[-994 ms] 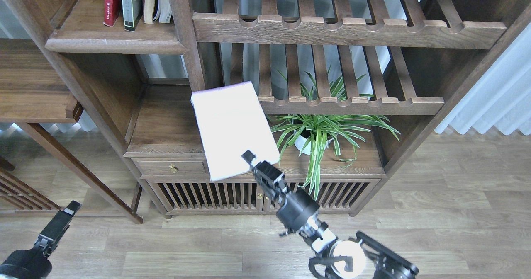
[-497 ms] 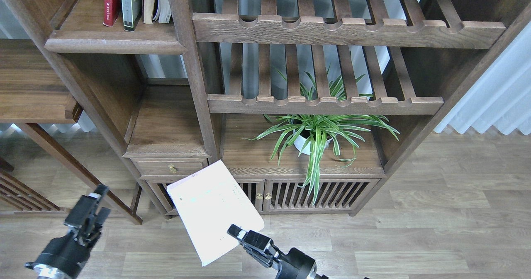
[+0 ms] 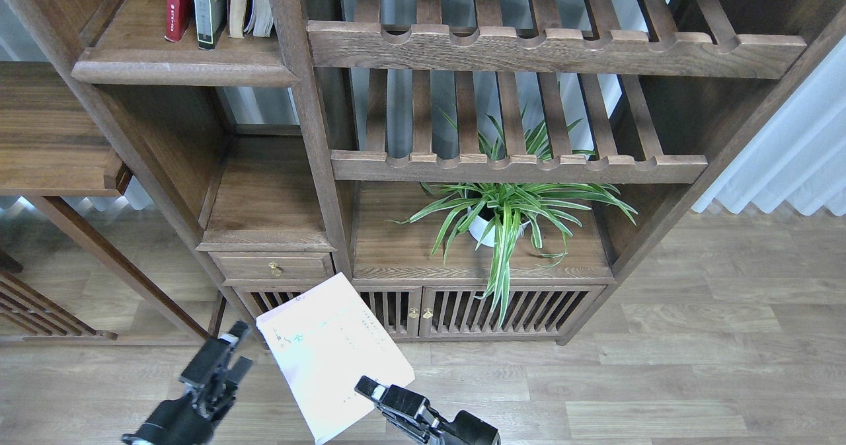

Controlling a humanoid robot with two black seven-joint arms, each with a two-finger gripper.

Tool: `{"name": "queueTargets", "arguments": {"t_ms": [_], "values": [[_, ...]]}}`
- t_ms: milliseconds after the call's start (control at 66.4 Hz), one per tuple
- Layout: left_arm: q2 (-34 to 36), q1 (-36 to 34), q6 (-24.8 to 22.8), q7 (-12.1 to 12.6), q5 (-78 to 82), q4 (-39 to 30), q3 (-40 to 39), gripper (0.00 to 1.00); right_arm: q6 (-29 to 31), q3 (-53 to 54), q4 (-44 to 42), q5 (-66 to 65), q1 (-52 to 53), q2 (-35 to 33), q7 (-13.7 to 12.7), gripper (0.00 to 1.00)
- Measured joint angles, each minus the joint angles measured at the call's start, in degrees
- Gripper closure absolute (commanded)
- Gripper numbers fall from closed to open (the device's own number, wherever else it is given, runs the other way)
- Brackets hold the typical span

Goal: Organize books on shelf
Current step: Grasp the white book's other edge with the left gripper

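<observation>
My right gripper (image 3: pixel 367 387) is shut on the lower right edge of the pale lavender-white book (image 3: pixel 330 356), holding it low in front of the cabinet, cover facing up. My left gripper (image 3: pixel 234 352) is open, just left of the book and apart from it. The red book (image 3: pixel 177 2) and the yellow-green book (image 3: pixel 210 5) stand upright on the shelf (image 3: pixel 178 68) at the top left, with other pale books to their right.
Slatted racks (image 3: pixel 515 48) with notched rails fill the upper middle. A potted spider plant (image 3: pixel 502 213) stands on the cabinet top. A drawer (image 3: pixel 274 268) and slatted cabinet doors (image 3: pixel 423 313) lie behind the book. A side table (image 3: pixel 59 147) is at left.
My right gripper brought the lavender-white book down from the middle of the cabinet to low near the floor. My left gripper moved right and up, close to the book's left edge.
</observation>
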Motion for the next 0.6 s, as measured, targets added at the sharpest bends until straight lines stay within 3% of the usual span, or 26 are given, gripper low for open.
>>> {"name": "queueTargets", "arguments": {"t_ms": [211,286,301,452,602], "values": [[-2.32,-0.94,0.00,0.00,0.02,1.45,2.19,0.06,0.00,-0.39,0.04,0.00,-0.22,0.00,0.00,0.95],[-2.84,-1.38,0.00,-0.02,0.00,1.89,2.80,0.16,0.00,-0.44,0.08,0.00,-0.24,0.00,0.00,0.95],[-3.16,-1.63,0.00,-0.10,-0.20,2.05,3.06,0.25,0.00,-0.45,0.09,0.00,-0.24,0.00,0.00,0.95],[-4.19,-2.41,0.00,-0.17,-1.20,3.13,3.22,0.51,0.00,-0.45,0.08,0.00,-0.24,0.00,0.01,0.95],[-4.84,-3.02,0.00,-0.08,-1.57,4.21,3.23,0.67,0.00,-0.45,0.09,0.00,-0.24,0.00,0.00,0.95]]}}
